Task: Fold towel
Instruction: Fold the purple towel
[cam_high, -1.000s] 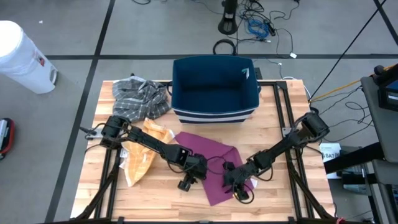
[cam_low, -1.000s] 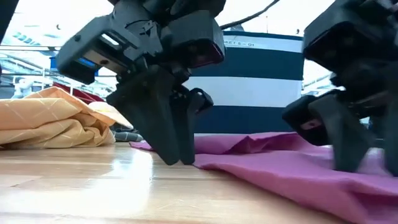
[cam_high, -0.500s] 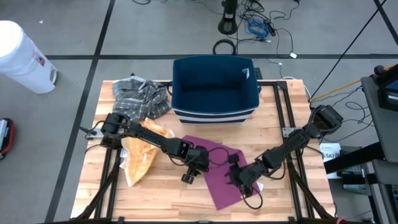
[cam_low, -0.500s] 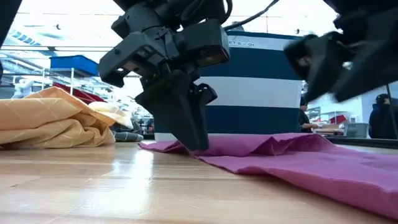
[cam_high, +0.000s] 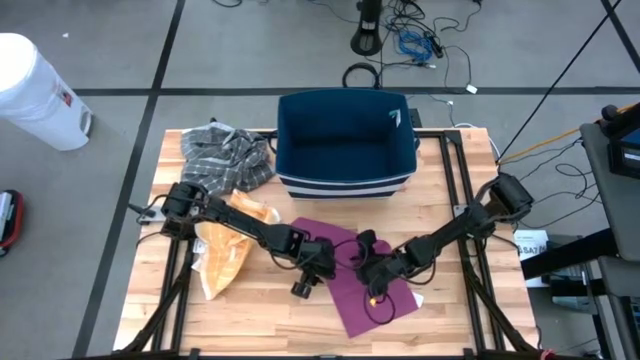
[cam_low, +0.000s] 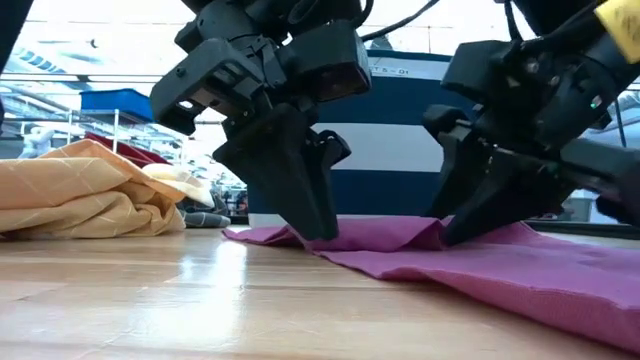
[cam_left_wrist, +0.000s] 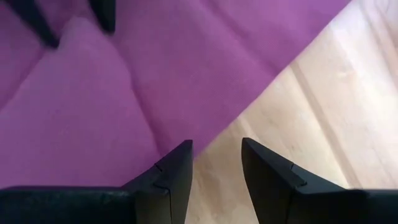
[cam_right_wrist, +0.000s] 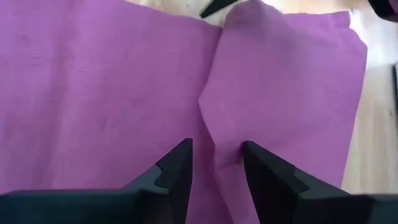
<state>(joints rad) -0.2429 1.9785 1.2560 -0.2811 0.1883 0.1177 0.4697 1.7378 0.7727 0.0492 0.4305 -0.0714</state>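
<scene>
A purple towel (cam_high: 338, 236) lies spread on the wooden table, with a raised crease (cam_right_wrist: 214, 93) across its middle. My left gripper (cam_high: 318, 262) is open and comes down at the towel's left edge (cam_left_wrist: 205, 134). In the left wrist view one finger is over cloth and the other over bare wood. My right gripper (cam_high: 368, 275) is open and slants down onto the towel's middle. Its fingers stand on either side of the crease (cam_low: 437, 226). My left gripper slants down from the table's left side. Its fingertips (cam_low: 318, 232) meet the towel at its left edge (cam_low: 290, 238). That edge lies flat on the wood and nothing is pinched. My right gripper slants down from the table's right side, its fingertips (cam_low: 455, 232) on the cloth. The crease (cam_right_wrist: 216, 140) runs between the fingers. Whether they pinch it, I cannot tell.
A blue and white striped bin (cam_high: 345, 140) stands at the table's far edge behind the towel. A plaid cloth (cam_high: 225, 155) lies at the far left. An orange cloth (cam_high: 225, 250) is under my left arm. Bare wood (cam_high: 260, 320) runs along the near edge.
My right gripper lifted off the towel near its right corner. It swung up, then came down nearer the table's middle, close to my left gripper, its wrist rolled and tipped. The towel has stayed spread on the table.
</scene>
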